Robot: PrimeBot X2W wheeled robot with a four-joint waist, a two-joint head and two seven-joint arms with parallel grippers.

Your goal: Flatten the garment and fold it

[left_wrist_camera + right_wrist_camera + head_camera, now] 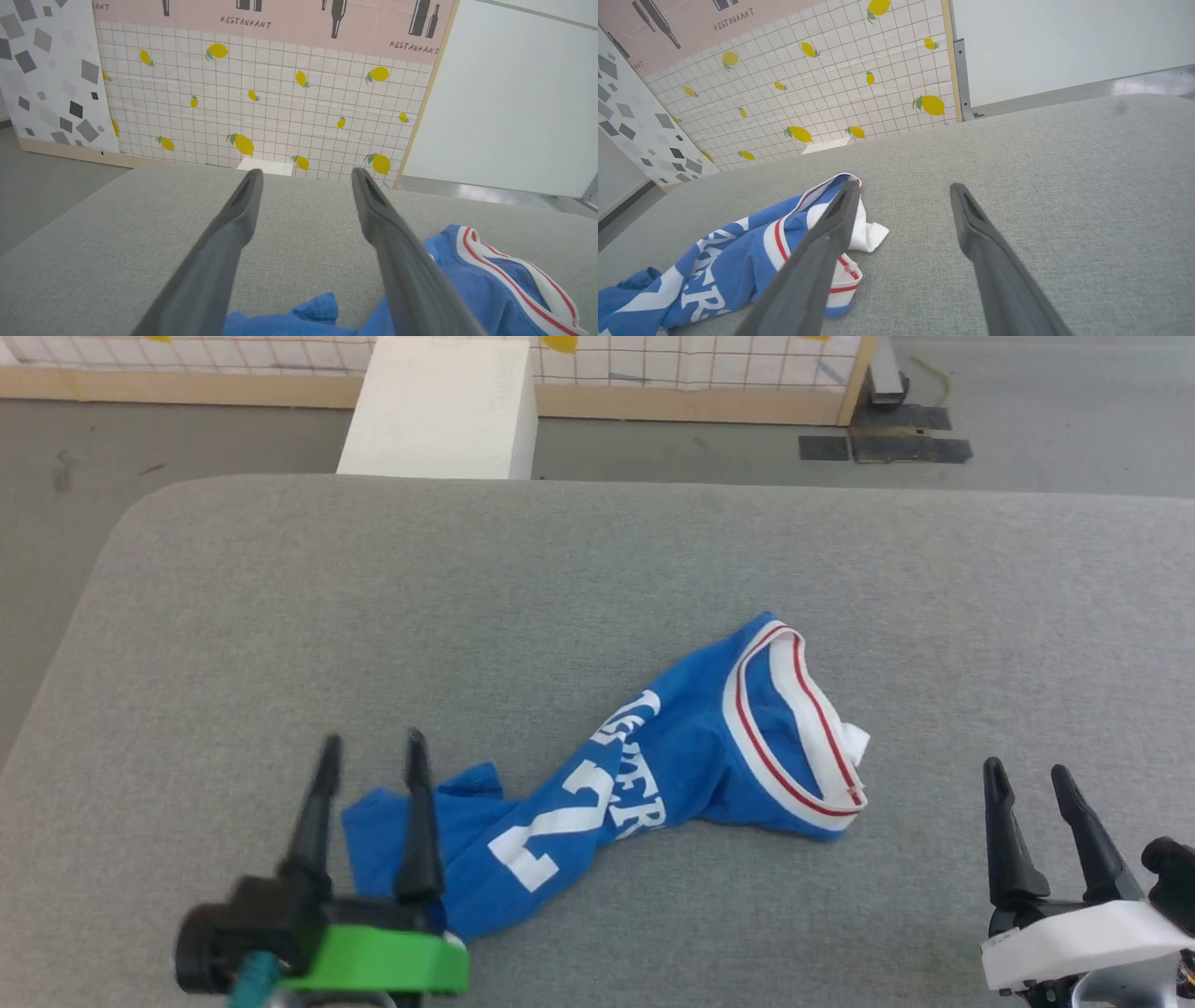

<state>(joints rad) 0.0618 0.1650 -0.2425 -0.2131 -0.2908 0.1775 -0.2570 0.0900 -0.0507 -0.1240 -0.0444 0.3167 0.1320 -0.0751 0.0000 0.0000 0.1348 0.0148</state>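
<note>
The garment (653,756) lies crumpled in a long diagonal bunch on the grey table (597,569), blue with white lettering and a red-and-white striped trim at its upper right end. My left gripper (372,754) is open above the garment's lower left end, with nothing between its fingers. In the left wrist view the garment (486,289) shows below and right of the left gripper (306,179). My right gripper (1027,779) stands open over bare table to the right of the garment. The right wrist view has the garment (738,266) left of the right gripper (903,191).
A white box (443,411) stands on the floor behind the table's far edge, in front of a tiled lemon-print panel (261,107). Black patches (882,439) lie on the floor at the far right. Bare table surrounds the garment on all sides.
</note>
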